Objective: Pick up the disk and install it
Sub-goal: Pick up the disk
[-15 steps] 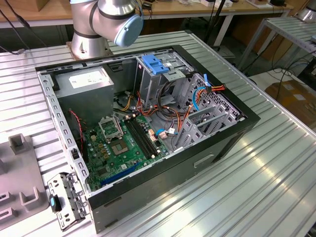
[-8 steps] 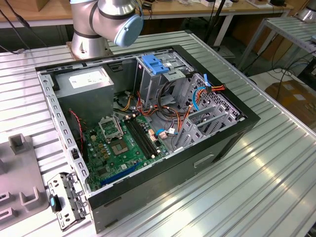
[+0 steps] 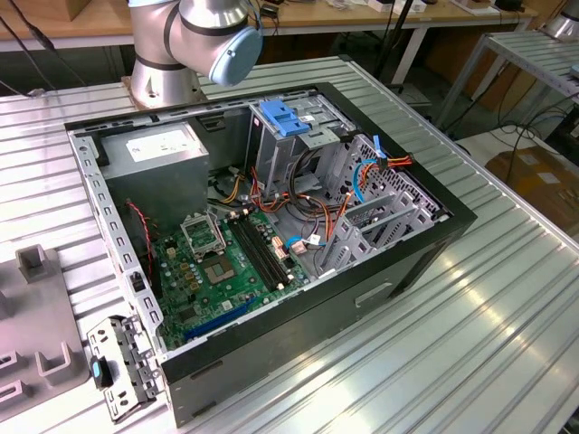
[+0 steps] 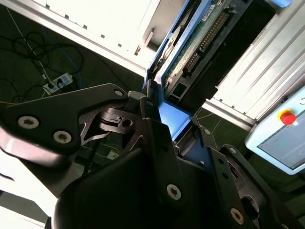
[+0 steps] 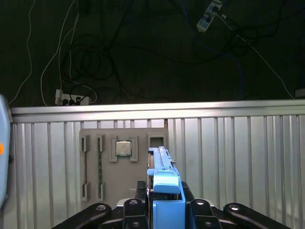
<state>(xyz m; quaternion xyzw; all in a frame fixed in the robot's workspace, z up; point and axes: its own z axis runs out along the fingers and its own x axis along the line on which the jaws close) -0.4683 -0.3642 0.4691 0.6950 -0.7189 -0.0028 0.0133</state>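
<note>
Blue-framed disk (image 5: 163,179) gripped edgewise, hand (image 5: 167,207) closed tight on it; grey tray (image 5: 121,181) on ribbed table (image 5: 238,157) beyond.

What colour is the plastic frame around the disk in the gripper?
Bright blue. The frame on the disk shows best in the first wrist view.

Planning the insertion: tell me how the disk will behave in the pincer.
The disk is probably stiff: it stands straight out of the pincer. Its smooth plastic frame might slip. The bare circuit board looks fragile.
</note>
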